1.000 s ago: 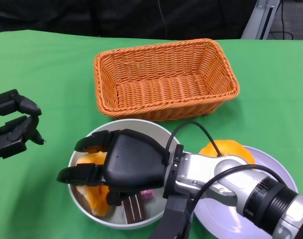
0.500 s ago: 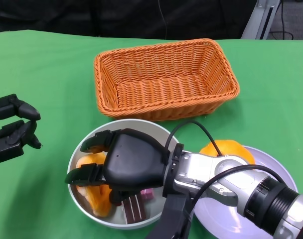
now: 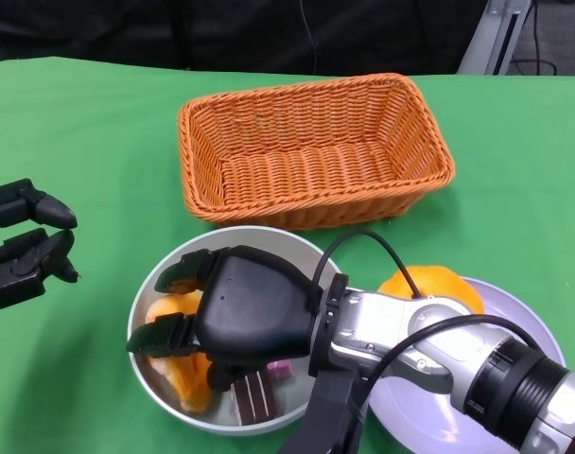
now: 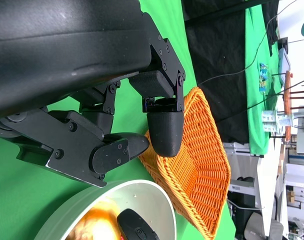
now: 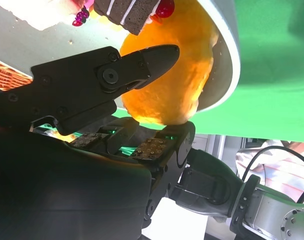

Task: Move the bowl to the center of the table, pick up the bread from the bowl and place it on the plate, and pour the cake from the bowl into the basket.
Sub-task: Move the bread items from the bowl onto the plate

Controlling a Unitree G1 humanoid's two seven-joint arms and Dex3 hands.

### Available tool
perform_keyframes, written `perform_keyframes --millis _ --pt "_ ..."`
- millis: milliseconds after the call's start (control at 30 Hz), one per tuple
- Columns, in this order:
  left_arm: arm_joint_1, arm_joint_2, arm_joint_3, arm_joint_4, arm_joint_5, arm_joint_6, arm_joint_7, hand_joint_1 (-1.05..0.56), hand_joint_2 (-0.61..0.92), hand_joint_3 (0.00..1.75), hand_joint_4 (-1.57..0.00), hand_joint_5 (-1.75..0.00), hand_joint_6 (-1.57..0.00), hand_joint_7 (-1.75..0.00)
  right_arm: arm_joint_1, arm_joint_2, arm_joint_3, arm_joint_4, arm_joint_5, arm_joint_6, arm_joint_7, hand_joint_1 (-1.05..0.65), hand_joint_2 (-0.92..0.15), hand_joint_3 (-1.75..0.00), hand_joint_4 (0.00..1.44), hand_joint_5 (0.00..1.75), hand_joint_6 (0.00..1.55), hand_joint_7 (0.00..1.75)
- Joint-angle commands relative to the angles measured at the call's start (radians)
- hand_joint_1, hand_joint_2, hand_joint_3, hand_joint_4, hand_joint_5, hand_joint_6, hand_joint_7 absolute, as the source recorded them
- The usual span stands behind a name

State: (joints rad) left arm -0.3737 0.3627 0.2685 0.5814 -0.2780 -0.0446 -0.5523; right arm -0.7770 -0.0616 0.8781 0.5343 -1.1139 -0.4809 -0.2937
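A grey bowl point(image 3: 165, 274) sits near the table's front, in front of the wicker basket point(image 3: 311, 151). My right hand point(image 3: 240, 317) reaches down into the bowl with its fingers spread. In the right wrist view, orange bread point(image 5: 167, 85) lies between the thumb and fingers point(image 5: 142, 65) and still rests against the bowl wall point(image 5: 227, 55). A chocolate cake slice point(image 3: 254, 397) lies beside the bread point(image 3: 185, 374). A lilac plate point(image 3: 514, 326) at the right carries another orange bread point(image 3: 429, 284). My left hand point(image 3: 23, 251) hovers over the cloth left of the bowl, holding nothing.
Green cloth covers the table. The left wrist view shows the basket point(image 4: 197, 165) just past the bowl rim point(image 4: 92, 200). A person's striped sleeve point(image 5: 272, 160) shows beyond the table edge in the right wrist view.
My right hand has sunk slightly deeper into the bowl and shifted a little right. The left hand dropped a little a second ago and has since stayed still.
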Motion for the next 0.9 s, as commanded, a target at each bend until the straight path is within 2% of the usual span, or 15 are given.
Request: perform_keyframes --millis 33,133,167,200,233,300,400,633,733,900 --pt "0.002 0.012 0.007 0.004 0.001 -0.020 0.008 -0.13 0.73 0.72 -0.69 -1.52 -0.71 -1.24 0.005 -0.024 -0.011 -0.024 0.007 0.011 0.019 -0.73 -0.90 0.00 0.69 0.09 0.83 0.08" --pt "0.000 0.014 0.010 0.015 -0.004 -0.027 -0.002 -0.15 0.72 0.72 -0.68 -1.53 -0.71 -1.25 0.008 -0.038 -0.015 -0.057 0.003 0.020 0.032 -0.78 -0.89 0.00 0.73 0.15 0.85 0.08" --pt "-0.002 0.013 0.013 0.018 -0.010 -0.023 -0.006 -0.16 0.71 0.71 -0.67 -1.53 -0.71 -1.25 0.009 -0.044 -0.016 -0.071 0.001 0.027 0.040 -0.79 -0.89 0.00 0.69 0.28 0.87 0.07" --pt "-0.001 0.010 0.016 0.018 -0.015 -0.018 -0.004 -0.16 0.71 0.71 -0.67 -1.54 -0.71 -1.25 0.010 -0.050 -0.017 -0.083 -0.001 0.032 0.045 -0.78 -0.90 -0.01 0.57 0.57 0.88 0.06" --pt "-0.001 0.008 0.018 0.019 -0.019 -0.017 -0.002 -0.15 0.71 0.70 -0.66 -1.55 -0.71 -1.25 0.010 -0.055 -0.018 -0.090 -0.004 0.034 0.043 -0.76 -0.91 -0.01 0.52 0.70 0.90 0.06" --pt "0.000 0.006 0.020 0.015 -0.026 -0.002 0.004 -0.15 0.71 0.69 -0.66 -1.57 -0.72 -1.23 0.009 -0.067 -0.018 -0.104 -0.003 0.035 0.050 -0.68 -0.92 -0.05 0.50 0.81 0.91 0.05" --pt "0.004 0.005 0.020 0.006 -0.025 0.009 0.014 -0.13 0.72 0.68 -0.67 -1.57 -0.73 -1.22 0.010 -0.080 -0.019 -0.118 0.004 0.034 0.070 -0.63 -0.92 -0.07 0.50 0.83 0.93 0.04" --pt "0.018 0.005 0.007 -0.021 -0.004 0.008 0.043 -0.11 0.76 0.66 -0.69 -1.52 -0.72 -1.23 0.022 -0.105 -0.022 -0.166 0.003 0.049 0.142 -0.62 -0.91 -0.01 0.59 0.69 0.92 0.01" --pt "0.006 0.005 0.013 0.013 -0.019 -0.009 0.012 -0.10 0.77 0.66 -0.69 -1.52 -0.73 -1.23 0.040 -0.118 -0.028 -0.232 0.003 0.094 0.254 -0.59 -0.91 0.00 0.58 0.68 0.87 0.00" --pt "-0.005 0.009 0.004 0.045 -0.002 -0.063 0.003 -0.11 0.79 0.64 -0.74 -1.51 -0.75 -1.24 0.055 -0.130 -0.023 -0.294 -0.019 0.134 0.372 -0.56 -0.88 0.00 0.56 0.83 0.85 0.00"
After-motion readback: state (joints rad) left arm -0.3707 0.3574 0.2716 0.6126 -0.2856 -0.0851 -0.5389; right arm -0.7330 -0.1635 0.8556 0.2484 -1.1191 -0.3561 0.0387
